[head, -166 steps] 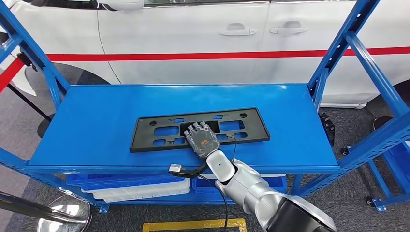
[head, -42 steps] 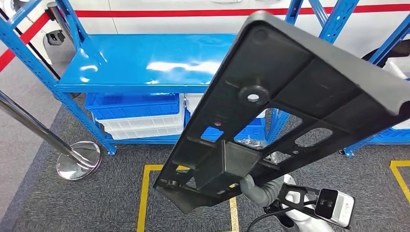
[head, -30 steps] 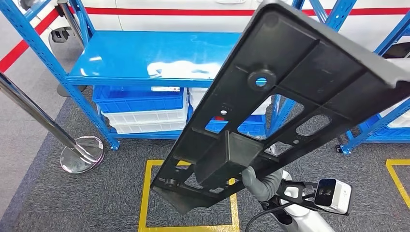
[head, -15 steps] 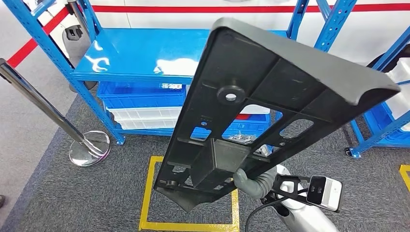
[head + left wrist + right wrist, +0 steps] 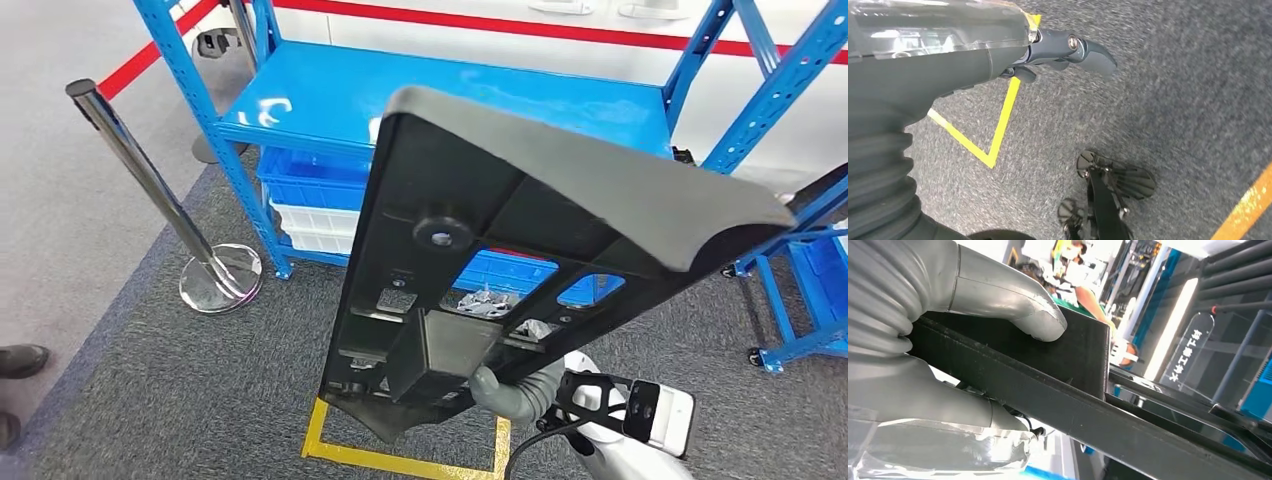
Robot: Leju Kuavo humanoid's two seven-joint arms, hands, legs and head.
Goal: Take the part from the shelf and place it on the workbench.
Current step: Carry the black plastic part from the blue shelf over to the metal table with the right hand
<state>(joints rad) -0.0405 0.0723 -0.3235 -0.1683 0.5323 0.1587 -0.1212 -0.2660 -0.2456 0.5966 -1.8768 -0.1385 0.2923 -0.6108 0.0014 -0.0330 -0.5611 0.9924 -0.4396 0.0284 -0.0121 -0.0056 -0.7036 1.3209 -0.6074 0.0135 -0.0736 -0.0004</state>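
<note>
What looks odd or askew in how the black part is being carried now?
The black part is gripped by the right hand at the middle of one long edge, and it stands steeply tilted and blocks much of the head view. No damage is visible.

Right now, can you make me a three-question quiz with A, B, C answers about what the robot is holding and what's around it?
1. Where is the black plastic panel?
A. lying on the blue shelf
B. held up in the right hand
C. flat on the carpet

2. What colour is the shelf top?
A. blue
B. green
C. white

3. What is the left hand doing?
A. gripping the panel
B. holding a bin
C. holding nothing, hanging over the carpet

Answers: 1 B, the right hand grips the middle of the panel's long edge with its thumb pressed on it. 2 A, the shelf top is glossy blue. 3 C, grey carpet lies beyond its fingers.
</note>
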